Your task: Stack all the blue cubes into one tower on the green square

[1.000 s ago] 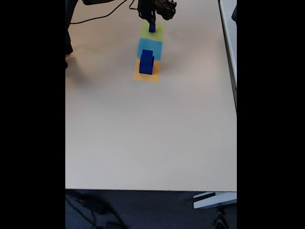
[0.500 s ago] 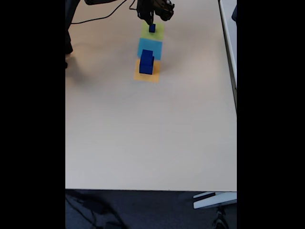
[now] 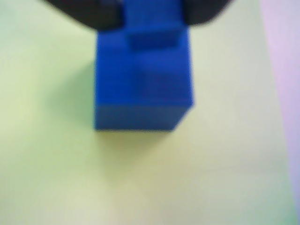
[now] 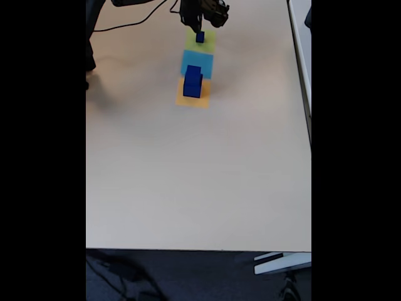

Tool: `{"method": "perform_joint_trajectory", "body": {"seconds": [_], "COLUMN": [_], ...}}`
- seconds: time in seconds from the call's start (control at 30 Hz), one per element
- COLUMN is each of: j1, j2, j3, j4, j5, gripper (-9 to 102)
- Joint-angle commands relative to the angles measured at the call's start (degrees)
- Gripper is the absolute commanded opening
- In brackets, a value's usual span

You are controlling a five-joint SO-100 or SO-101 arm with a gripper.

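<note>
Pincer (image 4: pixel 199 27) is closed on the small blue cube (image 4: pixel 200 37) resting on the green square (image 4: pixel 207 41); lifting off-centre could nudge that cube askew.

Blue cube (image 3: pixel 143 89): solid, opaque, matt faces, no highlights in the blurred wrist view; material cannot be told. Green square (image 3: pixel 51 168): paper-thin, flat, matt. Light-blue square (image 4: pixel 197 63) and orange square (image 4: pixel 194 99): same flat matt look. Table (image 4: pixel 200 175): smooth pale beige top, faint sheen. Gripper (image 4: pixel 199 24): dark, apparently plastic.
</note>
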Motion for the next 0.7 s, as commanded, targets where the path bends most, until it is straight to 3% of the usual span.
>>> {"method": "perform_joint_trajectory", "body": {"seconds": [0.0,0.67], "j1": [0.79,1.23], "j2": [0.26,-0.53], "j3": [-3.78,-3.69], "j4": [-1.23,-2.20], "j5": [-0.79,-1.32], "gripper": [0,0]}}
